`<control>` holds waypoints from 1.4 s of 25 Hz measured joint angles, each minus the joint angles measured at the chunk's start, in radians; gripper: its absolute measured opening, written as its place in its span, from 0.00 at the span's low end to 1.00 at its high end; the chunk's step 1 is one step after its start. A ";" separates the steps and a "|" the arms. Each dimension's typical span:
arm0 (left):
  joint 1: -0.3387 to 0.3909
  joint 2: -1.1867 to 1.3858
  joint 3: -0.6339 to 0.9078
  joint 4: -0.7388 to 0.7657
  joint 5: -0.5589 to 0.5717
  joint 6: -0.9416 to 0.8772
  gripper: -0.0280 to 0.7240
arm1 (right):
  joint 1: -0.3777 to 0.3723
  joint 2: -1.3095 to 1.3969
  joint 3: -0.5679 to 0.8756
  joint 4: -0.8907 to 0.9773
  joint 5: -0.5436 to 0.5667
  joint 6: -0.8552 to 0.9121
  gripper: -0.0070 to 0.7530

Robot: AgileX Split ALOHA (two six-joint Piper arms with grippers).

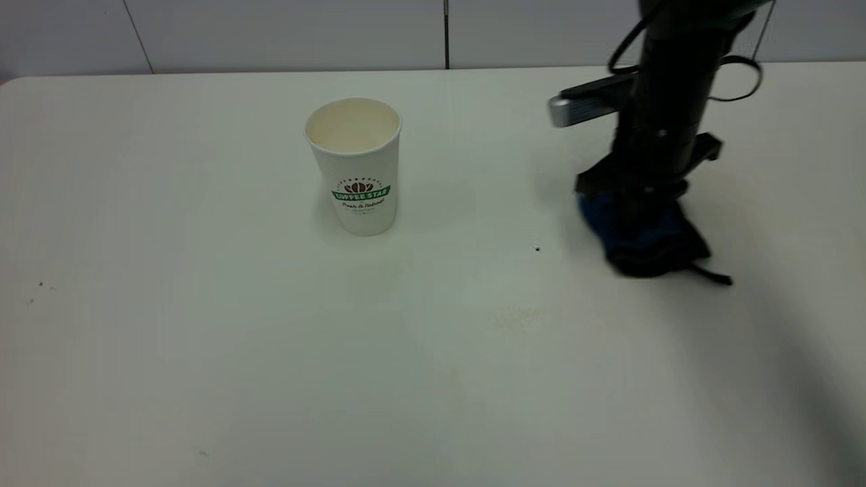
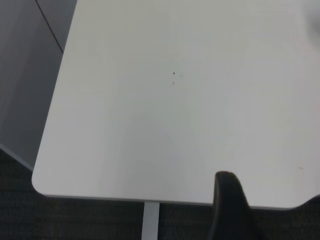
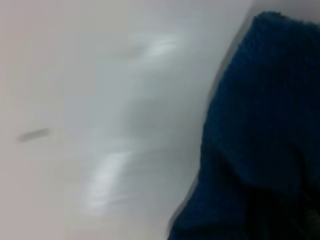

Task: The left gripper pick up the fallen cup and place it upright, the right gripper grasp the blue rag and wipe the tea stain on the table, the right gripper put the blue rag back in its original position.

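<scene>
On the far left-centre of the large plain white table (image 1: 203, 352), the tall white paper cup (image 1: 356, 166) with its green "COFFEE STAR" banner stands upright, mouth open to the top, with nothing touching it. Well to its right, the right gripper (image 1: 639, 203) on its bulky black arm points straight down onto the small dark blue rag (image 1: 643, 237), pressing it against the tabletop; its fingers are clamped on the cloth. A short black loop strap trails from the rag's near right edge. Nearer than the rag and to its left lies the faint light-brown tea stain (image 1: 514, 316), apart from the cloth, with a tiny dark speck (image 1: 537, 249) farther back between stain and rag.

Only the right wrist view shows the rag's knitted blue texture (image 3: 265, 135) close up against the white surface. Only the left wrist view shows the left gripper (image 2: 231, 207): one slim black finger hanging over a rounded table corner (image 2: 125, 125), its pincer state impossible to judge.
</scene>
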 joint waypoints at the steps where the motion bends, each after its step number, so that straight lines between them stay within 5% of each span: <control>1: 0.000 0.000 0.000 0.000 0.000 0.000 0.65 | -0.026 0.000 0.000 -0.050 -0.023 0.056 0.09; 8: 0.000 0.000 0.000 0.000 0.000 0.000 0.65 | -0.118 0.000 0.000 -0.139 -0.082 0.207 0.22; 14: 0.000 0.000 0.000 0.000 0.000 0.000 0.65 | -0.097 -0.046 0.002 -0.056 0.035 0.202 0.75; 17: 0.000 0.000 0.000 0.000 0.000 0.000 0.65 | -0.075 -0.165 0.015 -0.041 0.152 0.168 0.90; 22: 0.000 0.000 0.000 0.000 0.000 0.000 0.65 | -0.042 -0.519 0.156 -0.021 0.265 0.124 0.88; 28: 0.000 0.000 0.000 0.000 0.000 0.000 0.65 | -0.017 -0.975 0.531 -0.001 0.325 0.130 0.72; 35: 0.000 0.000 0.000 0.000 0.000 0.000 0.65 | -0.017 -1.404 0.912 0.006 0.405 0.186 0.70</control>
